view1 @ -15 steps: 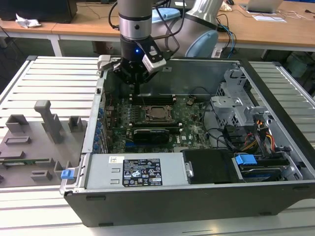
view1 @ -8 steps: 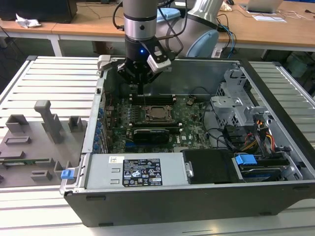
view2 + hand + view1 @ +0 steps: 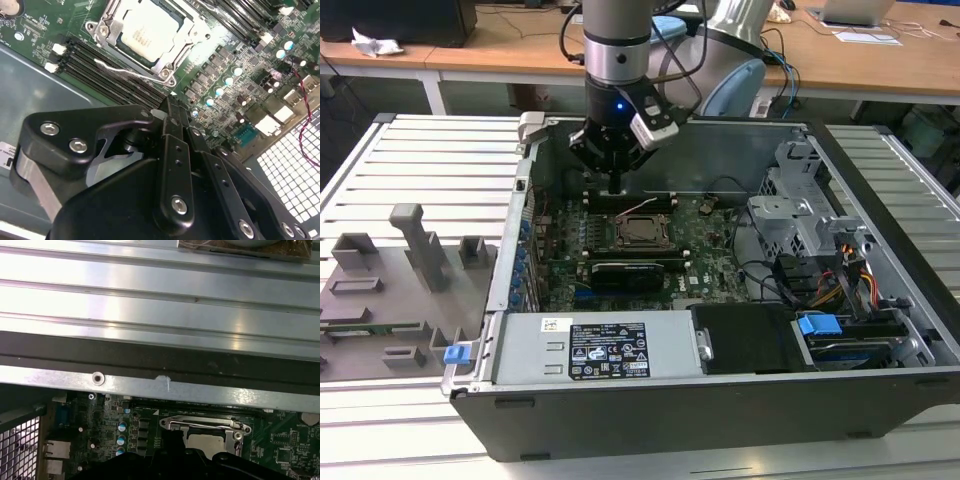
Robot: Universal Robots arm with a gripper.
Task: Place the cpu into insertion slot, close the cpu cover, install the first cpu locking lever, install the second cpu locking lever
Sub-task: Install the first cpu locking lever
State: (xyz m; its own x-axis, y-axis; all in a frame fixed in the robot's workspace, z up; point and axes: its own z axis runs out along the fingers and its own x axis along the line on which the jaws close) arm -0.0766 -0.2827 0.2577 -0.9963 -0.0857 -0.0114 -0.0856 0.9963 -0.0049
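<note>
The cpu (image 3: 144, 31) lies flat in the insertion slot (image 3: 642, 232) on the green motherboard, its silvery top showing through the cut-out of the cpu cover (image 3: 106, 21), which lies down over it. A thin silver locking lever (image 3: 122, 70) slants up from the socket's corner over the memory slots; it is not latched. My gripper (image 3: 171, 104) hangs just behind the socket over the memory slots, fingers pressed together and holding nothing. In the exterior view the gripper (image 3: 617, 187) points straight down. In the first wrist view the cpu (image 3: 209, 442) and lever (image 3: 200, 425) show beneath the case wall.
The open computer case (image 3: 650, 412) holds a black card with a heatsink (image 3: 625, 270) in front of the socket, a drive cage (image 3: 800, 215) and cables at the exterior view's right. A grey fixture plate (image 3: 390, 290) lies at that view's left. The case's metal wall (image 3: 160, 385) rises close behind the gripper.
</note>
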